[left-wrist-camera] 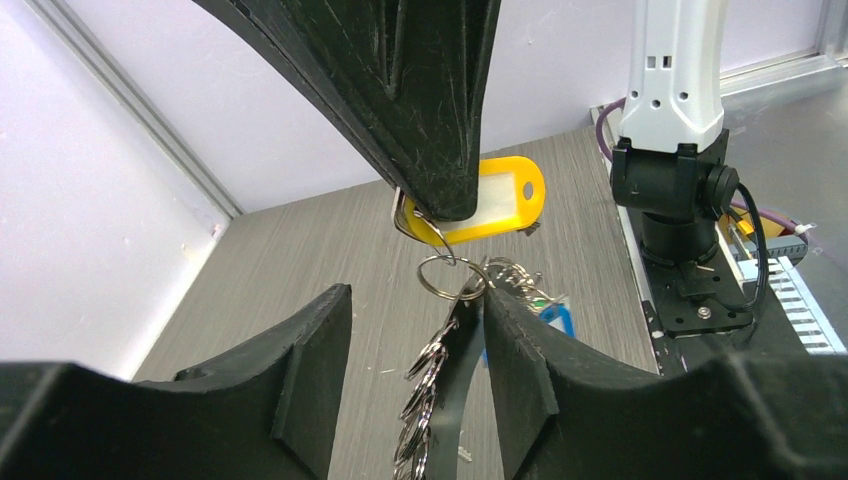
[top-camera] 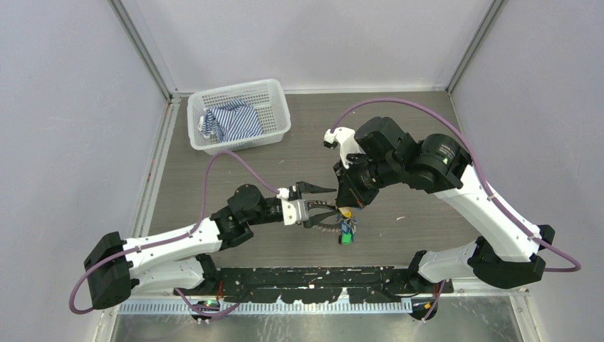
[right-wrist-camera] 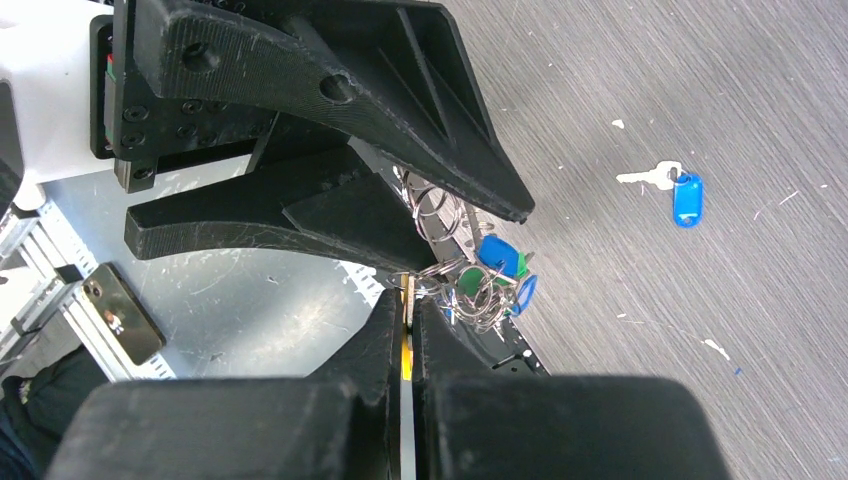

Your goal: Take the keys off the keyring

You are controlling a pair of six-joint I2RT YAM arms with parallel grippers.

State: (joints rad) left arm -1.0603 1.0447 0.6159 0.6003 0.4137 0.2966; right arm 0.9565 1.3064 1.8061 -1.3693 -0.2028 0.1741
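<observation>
Right now my left gripper (top-camera: 327,208) stands wide, its fingers straddling the keyring (top-camera: 332,222) without gripping it. The keys (right-wrist-camera: 487,290) dangle over the middle of the table. Beside it, my right gripper (right-wrist-camera: 407,303) is pinched tight on a yellow tag (left-wrist-camera: 497,205). I judge I'm working that key free, so next the left must clamp the ring before I pull. A blue-tagged key (right-wrist-camera: 672,185) lies loose further right.

Soft, even light — sharp, shadowless

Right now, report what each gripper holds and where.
Right gripper pinches the yellow tag by its ring end, keys hanging below. Left gripper open, holding nothing.
</observation>
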